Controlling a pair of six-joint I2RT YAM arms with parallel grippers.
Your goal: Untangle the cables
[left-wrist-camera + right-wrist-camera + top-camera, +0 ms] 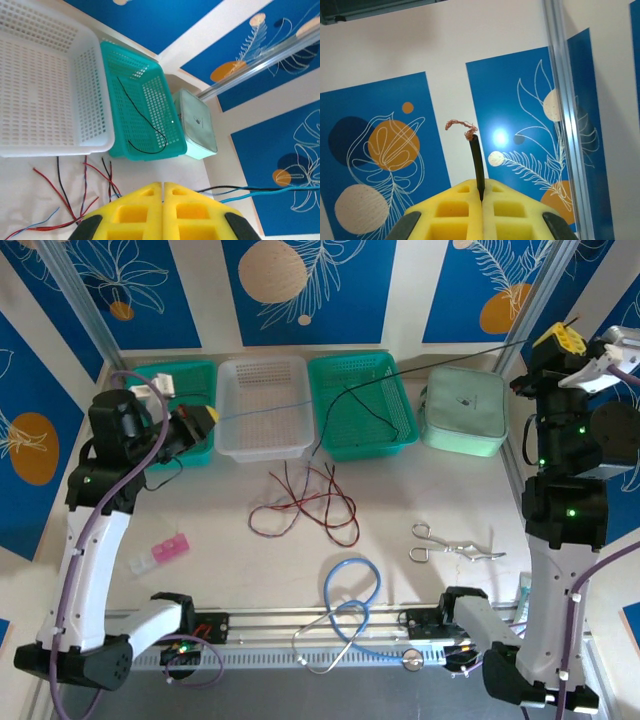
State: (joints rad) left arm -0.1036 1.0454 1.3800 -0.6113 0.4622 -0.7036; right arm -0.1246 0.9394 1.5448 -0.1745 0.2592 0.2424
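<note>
Over pale table, held left gripper shut on blue cable and right gripper shut on black cable end, well apart, probably to draw strands from red-black tangle below.

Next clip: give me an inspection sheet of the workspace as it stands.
Surface: pale table, no spills seen.
Job's things: red-black tangle on table; black wire lying in teal basket.
Clutter: forceps, blue tube loop, pink box, white basket, mint case.
Grippers: left gripper shut on blue wire; right gripper raised, shut on black wire.
Cables: purple cords along arms.
Surroundings: blue patterned panels.
</note>
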